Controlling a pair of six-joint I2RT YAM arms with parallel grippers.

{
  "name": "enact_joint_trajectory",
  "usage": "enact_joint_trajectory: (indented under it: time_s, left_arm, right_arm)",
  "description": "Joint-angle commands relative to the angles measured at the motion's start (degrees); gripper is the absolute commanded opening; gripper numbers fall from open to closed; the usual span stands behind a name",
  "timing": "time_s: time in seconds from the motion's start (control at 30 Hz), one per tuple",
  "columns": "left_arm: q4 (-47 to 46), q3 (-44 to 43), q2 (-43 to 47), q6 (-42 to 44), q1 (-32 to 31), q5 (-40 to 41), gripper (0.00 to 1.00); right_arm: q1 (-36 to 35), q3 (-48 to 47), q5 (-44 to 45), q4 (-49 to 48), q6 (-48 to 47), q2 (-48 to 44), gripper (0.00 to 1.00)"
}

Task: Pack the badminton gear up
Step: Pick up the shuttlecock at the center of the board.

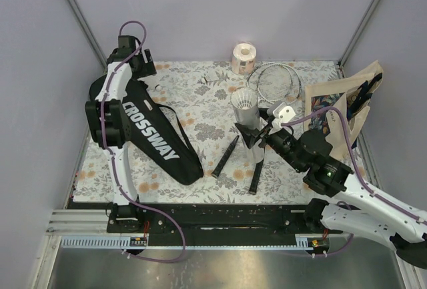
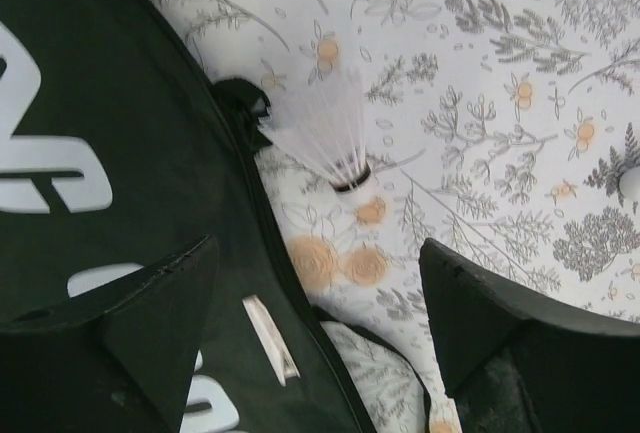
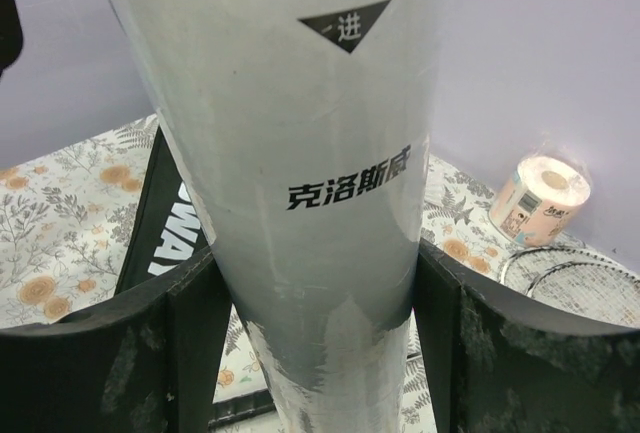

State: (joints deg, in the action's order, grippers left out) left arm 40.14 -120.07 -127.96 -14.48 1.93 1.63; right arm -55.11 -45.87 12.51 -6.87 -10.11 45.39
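**Tube in hand, nothing packed yet**

Nearest me, low in the overhead frame, the rackets (image 1: 272,82) show their black handles bare on the table (image 1: 200,95), heads pointing to the upper right. Just above the handles, centre frame, my right gripper (image 3: 320,283) is clamped on the white tube (image 3: 300,153), holding it upright. Left of that sprawls the racket bag (image 1: 157,139), with no gear in it that I can see. Farthest, upper left, my left gripper (image 2: 318,253) hangs with fingers spread and grasping nothing, over a loose shuttlecock (image 2: 325,143) right beside the bag's edge. My read: shuttlecock, tube and rackets all remain to pack.
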Motion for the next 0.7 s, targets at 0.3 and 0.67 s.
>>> enact_joint_trajectory:
  time_s: [0.3,0.67]
  left_arm:
    - [-17.8,-8.2,-10.9,-0.4,4.7,-21.0,0.82]
    - [-21.4,-3.0,-10.8,-3.6,5.1,-27.6,0.68]
  right_arm:
    - [0.4,-6.1,-0.7,2.1,0.7,-3.5,0.46]
    - [0.4,-7.4,0.1,3.9,0.1,-3.5,0.45]
